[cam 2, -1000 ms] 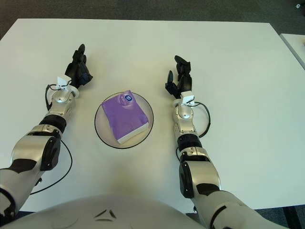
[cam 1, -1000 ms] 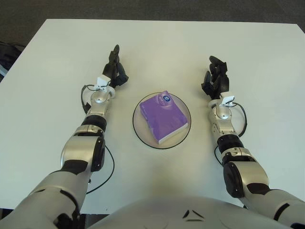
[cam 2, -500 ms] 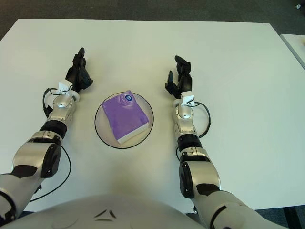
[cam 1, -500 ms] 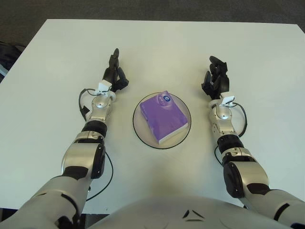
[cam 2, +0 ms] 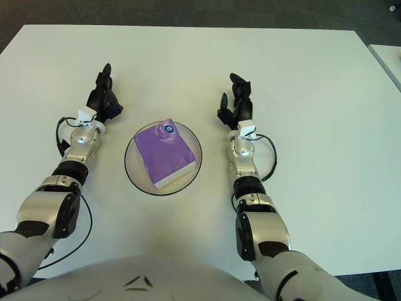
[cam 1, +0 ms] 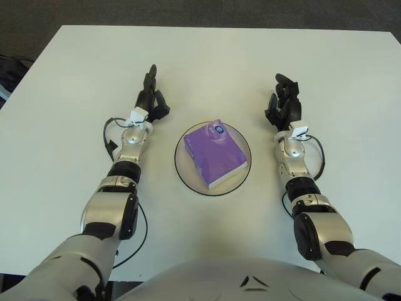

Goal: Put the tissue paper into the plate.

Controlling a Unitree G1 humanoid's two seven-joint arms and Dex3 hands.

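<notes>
On the white bench (cam 1: 263, 56), near its middle, the purple tissue paper (cam 1: 215, 155) pack lies flat inside the plate (cam 1: 183, 170), a shallow dish with a dark rim, turned a little askew so one corner points toward the robot; no part of it seems to hang past the rim. What has changed over the last second is small and all on the left: the left hand (cam 1: 151, 95) has drawn a touch back and now shows beside the plate on its left side, apart from it, with fingers extended upward and loosely spread, holding nothing. The right hand (cam 1: 284, 105) has not shifted across the three moments; it shows to the right of the plate, well clear of the rim, fingers partly spread and relaxed, also empty. The pack and the plate sit exactly where they did a second ago. Judged from this, the placing step looks finished: the tissue is already where the task wants it, neither hand touches it, and the left arm's slight retreat reads as a settling rather than a fresh approach. Nothing further appears to need moving.
</notes>
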